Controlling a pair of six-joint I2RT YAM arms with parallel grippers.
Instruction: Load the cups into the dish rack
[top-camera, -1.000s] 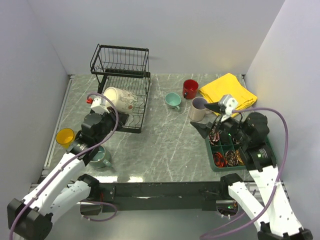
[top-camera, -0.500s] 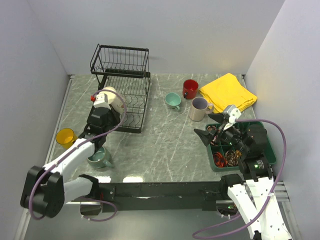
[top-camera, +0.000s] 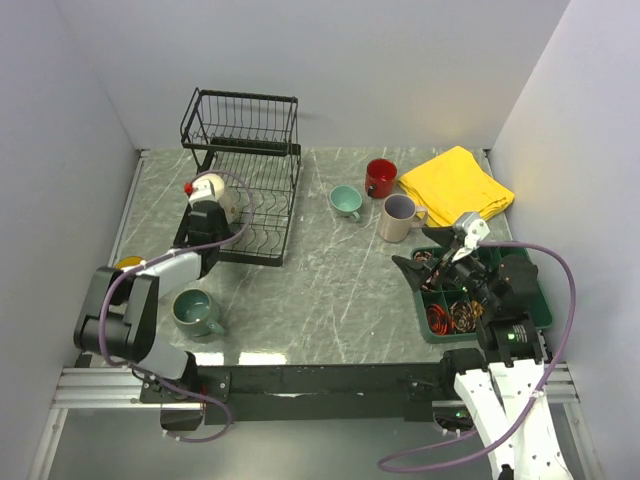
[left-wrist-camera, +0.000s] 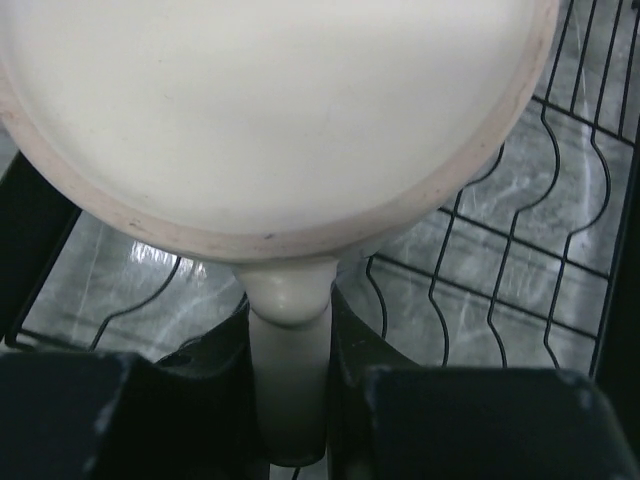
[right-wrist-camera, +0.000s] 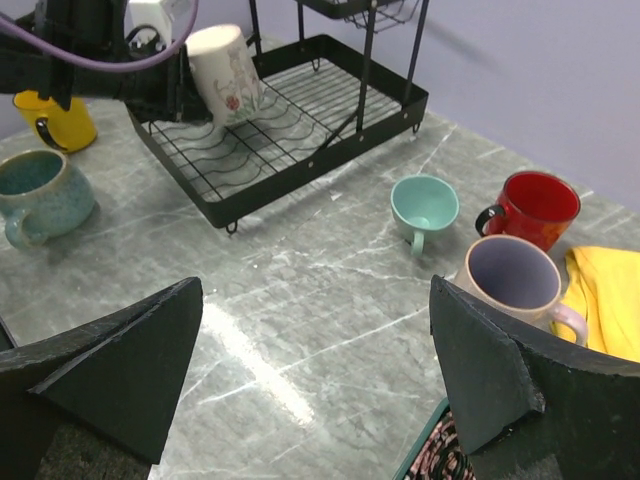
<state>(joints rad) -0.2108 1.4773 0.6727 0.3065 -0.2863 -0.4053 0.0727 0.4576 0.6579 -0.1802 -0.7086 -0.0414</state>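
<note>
left wrist: cream mug (left-wrist-camera: 270, 110) cropped at 12 o'clock, mouth unseen, handle's end buried in left gripper (left-wrist-camera: 290, 350) | top: yellow mug (top-camera: 127, 263) at 9 o'clock mostly behind left arm (top-camera: 165, 272); green tray (top-camera: 428, 325) at 4 o'clock half under right arm (top-camera: 505, 300), contents unreadable | right wrist: dish rack (right-wrist-camera: 300, 110) basket cropped at 12 o'clock; yellow cloth (right-wrist-camera: 612, 300) cropped at 3 o'clock

Teal cup (right-wrist-camera: 424, 205), red cup (right-wrist-camera: 533, 207), beige cup (right-wrist-camera: 510, 276), close together

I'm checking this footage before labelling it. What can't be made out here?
- Left wrist view: the base of the cream mug fills the upper part of the frame, hiding whether it touches the dish rack.
- Top view: the yellow mug is mostly behind the left arm.
- Top view: the contents of the green tray are largely covered by the right arm; the right wrist view's bottom edge cuts them off.
</note>
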